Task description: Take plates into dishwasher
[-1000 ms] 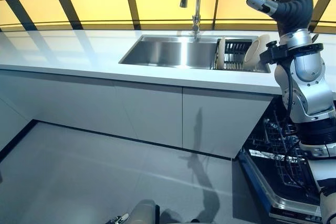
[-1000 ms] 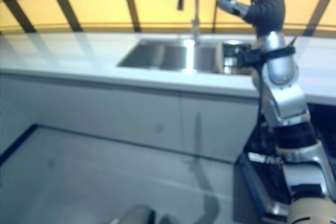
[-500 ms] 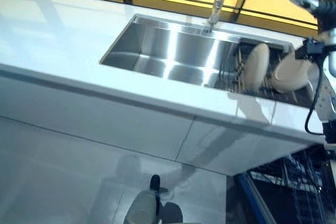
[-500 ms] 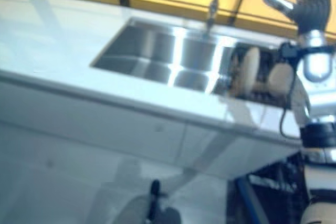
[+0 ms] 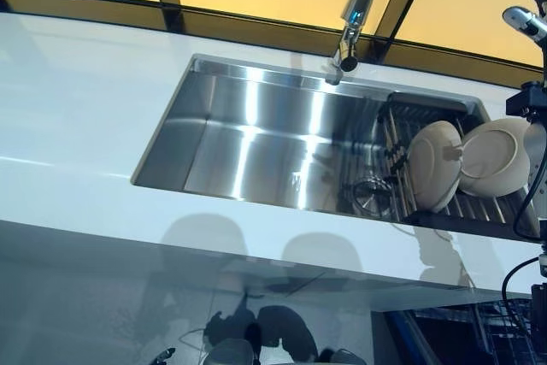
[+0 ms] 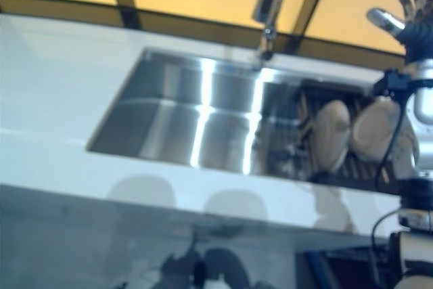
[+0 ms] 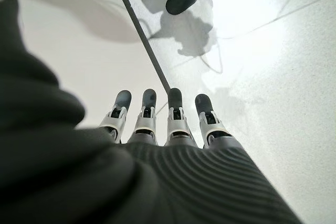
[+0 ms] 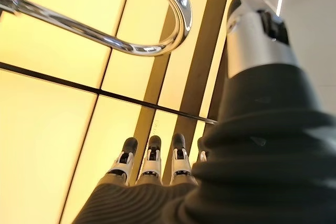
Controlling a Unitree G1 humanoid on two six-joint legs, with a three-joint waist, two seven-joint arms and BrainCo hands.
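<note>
Two beige plates (image 5: 433,164) (image 5: 496,156) stand on edge, leaning together, in a dark wire dish rack (image 5: 427,110) at the right end of the steel sink (image 5: 256,138). My right hand (image 6: 414,13) is raised above and just right of the plates, apart from them. In its wrist view the right hand (image 8: 152,162) is open and empty, with straight fingers and the thumb spread, and the faucet shows beyond it. My left hand (image 7: 176,125) hangs low over the floor, open and empty. It barely shows at the bottom edge of the left eye view.
A tall chrome faucet (image 5: 355,8) rises behind the sink. A small metal strainer (image 5: 372,196) lies in the basin beside the rack. White countertop (image 5: 77,126) runs to the left and along the front. The open dishwasher's rack (image 5: 506,331) shows below the counter at the lower right.
The camera has moved closer and now looks down on the sink, so the whole picture shifted. My right hand stays raised and open beside the plates.
</note>
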